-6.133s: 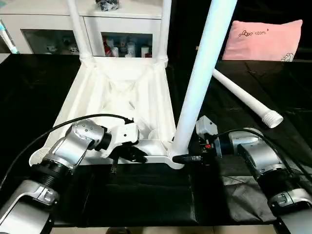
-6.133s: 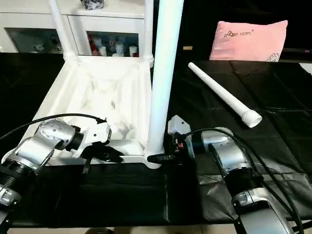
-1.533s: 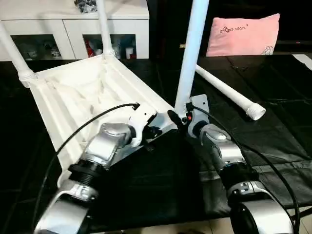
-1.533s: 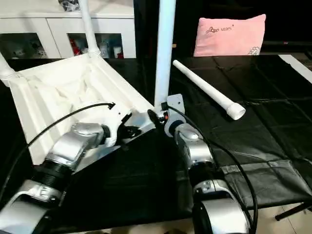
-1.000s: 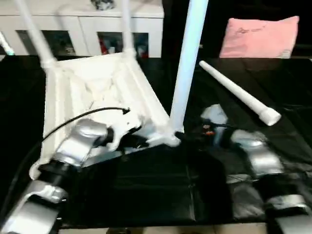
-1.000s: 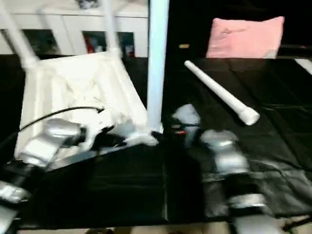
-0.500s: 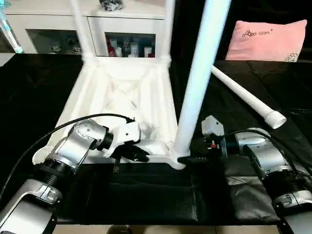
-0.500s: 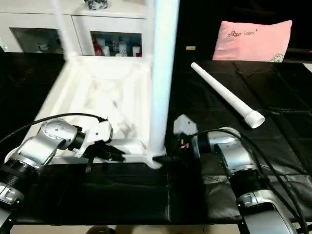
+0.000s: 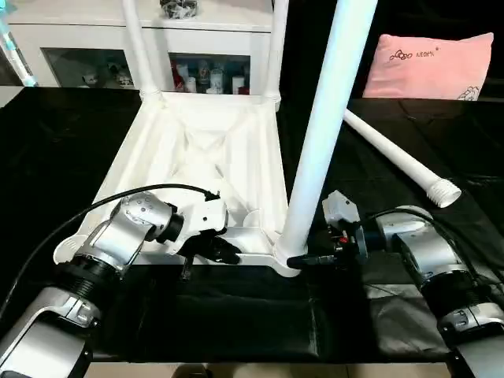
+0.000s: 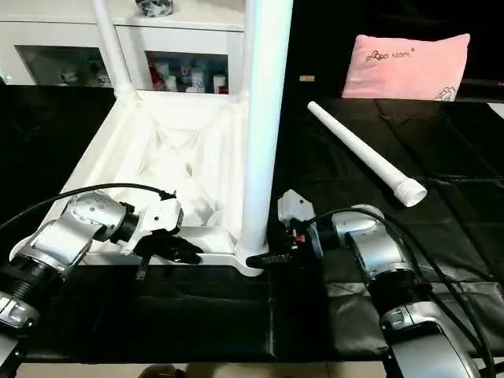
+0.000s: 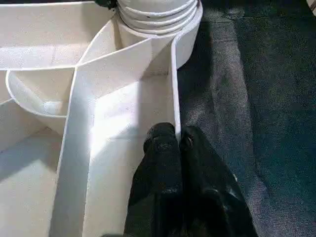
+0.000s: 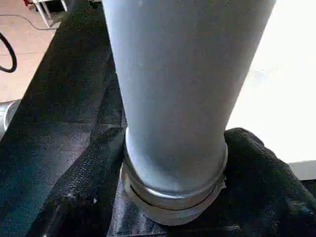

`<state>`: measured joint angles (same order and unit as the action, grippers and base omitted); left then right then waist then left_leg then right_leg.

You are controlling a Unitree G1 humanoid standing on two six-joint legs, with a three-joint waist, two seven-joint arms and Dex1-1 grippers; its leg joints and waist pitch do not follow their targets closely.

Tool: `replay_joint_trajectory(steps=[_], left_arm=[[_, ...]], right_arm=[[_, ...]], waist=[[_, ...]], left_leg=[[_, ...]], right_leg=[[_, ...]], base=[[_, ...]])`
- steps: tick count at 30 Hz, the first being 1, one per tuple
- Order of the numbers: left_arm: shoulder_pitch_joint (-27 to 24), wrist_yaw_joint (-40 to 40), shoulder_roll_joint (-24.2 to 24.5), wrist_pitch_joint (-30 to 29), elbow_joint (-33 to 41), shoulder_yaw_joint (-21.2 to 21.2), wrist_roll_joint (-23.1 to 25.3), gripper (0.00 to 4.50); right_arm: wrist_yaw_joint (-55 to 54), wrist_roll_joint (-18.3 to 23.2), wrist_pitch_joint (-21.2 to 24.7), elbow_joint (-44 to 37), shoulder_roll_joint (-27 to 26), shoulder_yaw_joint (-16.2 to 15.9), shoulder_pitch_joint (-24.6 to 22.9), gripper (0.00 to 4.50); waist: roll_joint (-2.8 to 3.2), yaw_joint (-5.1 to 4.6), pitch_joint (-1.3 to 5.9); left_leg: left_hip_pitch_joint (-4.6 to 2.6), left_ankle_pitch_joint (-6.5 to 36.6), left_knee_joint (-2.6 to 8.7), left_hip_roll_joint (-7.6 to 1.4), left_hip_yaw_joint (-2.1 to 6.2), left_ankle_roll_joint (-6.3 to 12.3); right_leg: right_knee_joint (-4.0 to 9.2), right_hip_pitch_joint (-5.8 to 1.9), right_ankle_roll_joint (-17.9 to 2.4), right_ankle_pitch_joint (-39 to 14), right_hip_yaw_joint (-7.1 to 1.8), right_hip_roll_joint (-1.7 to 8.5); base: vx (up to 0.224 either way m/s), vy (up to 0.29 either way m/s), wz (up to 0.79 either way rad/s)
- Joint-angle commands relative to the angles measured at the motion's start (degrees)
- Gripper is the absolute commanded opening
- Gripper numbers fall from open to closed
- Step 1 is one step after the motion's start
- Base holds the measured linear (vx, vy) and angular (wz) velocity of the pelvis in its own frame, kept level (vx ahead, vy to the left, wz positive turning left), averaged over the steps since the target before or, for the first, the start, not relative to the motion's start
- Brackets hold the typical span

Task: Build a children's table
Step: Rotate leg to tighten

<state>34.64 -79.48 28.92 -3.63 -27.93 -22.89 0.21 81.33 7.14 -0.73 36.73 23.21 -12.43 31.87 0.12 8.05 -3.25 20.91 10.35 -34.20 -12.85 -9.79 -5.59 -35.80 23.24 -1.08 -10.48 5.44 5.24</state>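
The left claw point(image 11: 177, 143) is pinched shut on the thin near rim of the tabletop point(image 9: 201, 150), one black finger inside the wall and the other outside it, just short of the near right corner socket point(image 11: 159, 19). In the head views this claw point(image 9: 224, 252) sits at the middle of the tabletop's near edge, with its silver forearm running back toward the lower left.

The right claw point(image 9: 303, 259) is closed around the base of the upright leg point(image 9: 324, 118); in the right wrist view its two black fingers point(image 12: 89, 177) press against either side of the leg's ringed foot point(image 12: 173, 190), where the tube meets the corner socket. The leg stands nearly vertical in the near right corner, leaning slightly.

The tabletop lies upside down on the black worktop point(image 9: 47, 150), ribbed underside up. Two more legs point(image 9: 138, 47) rise from its far corners, the second point(image 9: 276, 47) at the far right. The near left corner socket point(image 9: 67, 250) is an open round cup beside the left forearm.

A fourth leg point(image 9: 398, 157) lies loose on the worktop, well apart to the right, its threaded end toward the robot. Beyond it rests a pink cushion point(image 9: 429, 55). A white glass-doored cabinet point(image 9: 79, 35) stands behind the worktop.
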Motion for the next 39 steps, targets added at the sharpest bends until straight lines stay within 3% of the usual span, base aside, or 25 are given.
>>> replay_joint_trajectory(steps=[1,7,9,10,12,13,16,18,20,23,24,29,30,39], left_arm=[[1.5,-2.7,0.6,1.1,0.1,-1.6,1.0,0.00],[1.3,-0.7,0.0,-0.6,-0.2,-0.7,1.0,0.00],[1.1,1.8,-1.0,-3.1,0.1,0.3,0.6,0.00],[1.1,1.9,-1.1,-3.2,0.1,0.3,0.6,0.00],[0.9,8.7,-4.3,-9.0,1.1,2.9,-0.3,0.00],[0.9,9.6,-4.7,-9.8,1.2,3.2,-0.5,0.00],[1.1,17.5,-9.4,-17.1,2.8,5.6,-1.2,0.00],[1.3,20.5,-11.3,-19.0,3.1,6.4,-1.1,0.00],[1.9,24.3,-13.8,-21.1,2.9,7.3,-1.0,0.00],[3.5,31.0,-17.9,-23.1,1.0,9.4,-1.0,0.00],[4.9,36.8,-21.4,-23.9,-0.9,11.2,-0.7,0.00],[5.1,39.2,-23.3,-25.8,-0.1,11.5,-0.1,0.00],[5.0,38.9,-23.0,-25.8,0.2,11.4,0.0,0.00],[3.1,33.1,-17.0,-23.1,1.7,10.1,1.2,0.00]], right_arm=[[0.2,-0.1,-0.7,0.4,0.2,0.0,1.6,2.82],[-0.9,1.0,0.9,-0.7,-1.0,0.4,0.2,2.69],[-4.2,0.8,2.4,-0.9,-2.3,0.9,-0.6,2.67],[-4.5,0.7,2.4,-0.9,-2.4,1.0,-0.6,2.67],[-14.7,-0.8,3.1,0.3,-6.1,2.4,-1.3,2.67],[-16.1,-0.9,3.1,0.5,-6.6,2.7,-1.4,2.67],[-27.8,-1.0,6.3,2.1,-12.7,4.9,-0.9,2.66],[-32.2,-1.1,7.5,2.9,-15.1,5.6,-0.2,2.66],[-37.5,-1.6,9.0,4.3,-18.0,6.0,0.9,2.66],[-44.2,-2.0,11.4,6.4,-22.2,6.7,2.8,2.66],[-49.3,-2.8,12.8,8.0,-25.6,7.0,4.7,2.66],[-53.5,-4.2,12.7,9.2,-28.0,7.3,6.1,2.66],[-53.4,-4.6,12.1,9.1,-27.7,7.1,5.9,3.22],[-49.6,-4.5,8.5,5.1,-21.8,8.4,2.0,4.06]], waist=[[-0.29,-0.44,4.31],[-0.24,-0.49,4.33],[0.12,-0.52,4.31],[0.09,-0.57,4.16],[0.44,-0.85,3.88],[0.29,-0.97,3.81],[0.06,-2.15,3.64],[-0.08,-3.21,3.69],[-0.07,-3.63,3.63],[-0.03,-4.12,3.71],[-0.15,-4.25,3.72],[0.04,-4.31,3.95],[0.01,-4.30,3.95],[0.18,-4.18,4.22]], left_leg=[[-0.39,9.4,3.79,-0.57,-0.45,2.65],[-0.35,9.3,3.77,-0.55,-0.44,2.69],[-0.42,9.6,3.81,-0.55,-0.42,2.37],[-0.46,10.6,3.88,-0.53,-0.44,2.05],[-0.63,12.8,4.18,-0.56,-0.30,0.63],[-0.73,13.5,4.22,-0.45,-0.27,0.30],[-0.55,14.8,4.44,-0.13,-0.07,-0.78],[-0.34,14.8,4.50,0.10,0.15,-0.89],[-0.13,14.0,4.43,0.23,0.15,-0.72],[-0.55,14.3,4.23,0.33,0.06,-0.35],[-0.60,14.1,4.12,0.39,-0.14,0.09],[-0.44,13.1,4.27,0.21,-0.02,0.52],[-0.31,12.6,4.30,0.17,-0.02,0.74],[-0.20,9.5,4.19,0.11,-0.17,2.18]], right_leg=[[3.86,-3.23,-12.5,-10.1,-2.87,2.87],[3.80,-3.25,-12.7,-9.6,-2.84,2.82],[3.82,-3.20,-12.8,-9.7,-2.84,2.78],[4.01,-3.12,-12.7,-10.8,-2.84,2.78],[4.44,-2.94,-11.8,-14.9,-2.84,2.97],[4.72,-2.95,-11.4,-16.5,-2.82,2.97],[5.06,-3.21,-9.7,-20.3,-2.72,2.92],[5.29,-3.36,-9.0,-21.9,-2.51,2.91],[5.47,-3.31,-8.1,-23.2,-2.46,2.87],[5.80,-2.95,-8.4,-23.1,-2.45,2.77],[5.92,-2.75,-8.4,-22.4,-2.61,2.66],[5.36,-3.02,-9.3,-17.6,-2.62,2.65],[5.18,-3.11,-9.8,-16.0,-2.64,2.64],[4.53,-3.58,-11.9,-8.8,-2.76,2.62]], base=[[0.000,0.000,0.00],[0.000,0.000,0.00],[0.000,0.000,0.00],[0.000,0.000,0.00],[0.000,0.000,0.00],[0.000,0.000,0.00],[0.000,0.000,0.00],[0.000,0.000,0.00],[0.000,0.000,0.00],[0.000,0.000,0.00],[0.000,0.000,0.00],[0.000,0.000,0.00],[0.000,0.000,0.00],[0.000,0.000,0.00]])
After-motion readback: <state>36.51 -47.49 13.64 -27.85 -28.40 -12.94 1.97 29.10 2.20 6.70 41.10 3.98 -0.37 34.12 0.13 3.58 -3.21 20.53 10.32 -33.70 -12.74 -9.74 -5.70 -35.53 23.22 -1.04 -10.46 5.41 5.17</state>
